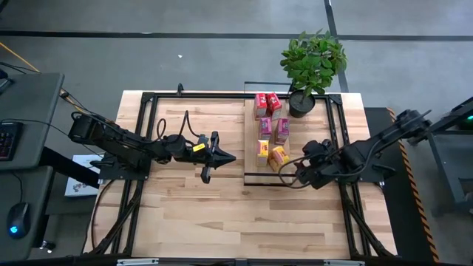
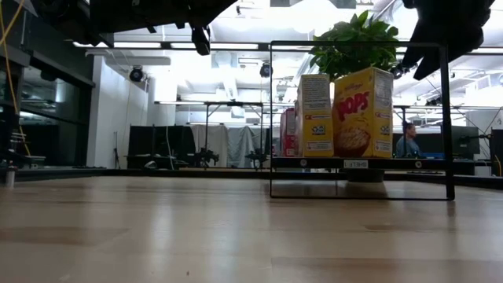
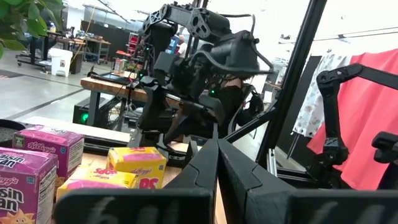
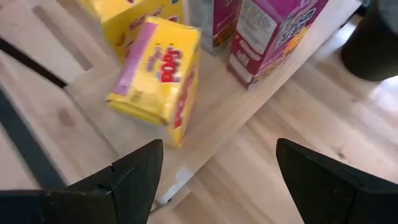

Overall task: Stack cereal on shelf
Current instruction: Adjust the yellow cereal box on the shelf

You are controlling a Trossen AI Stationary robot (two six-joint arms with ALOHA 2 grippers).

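Note:
Several small cereal boxes stand on the shelf (image 1: 251, 166), a narrow light-wood plank in a thin black frame: two red (image 1: 267, 104), two pink-purple (image 1: 274, 128) and two yellow (image 1: 271, 153). My right gripper (image 1: 290, 171) hovers open just off the shelf's near end, tilted down. In the right wrist view, its fingers stand apart (image 4: 217, 180) above the plank's edge, and the nearest yellow box (image 4: 158, 74) lies beyond them. My left gripper (image 1: 222, 157) is shut and empty, held level above the table's middle, pointing toward the shelf.
A potted plant (image 1: 312, 66) stands at the shelf's far end. A black frame (image 1: 148, 133) runs around the tabletop. Bare wood lies along the near side of the table (image 1: 236, 222).

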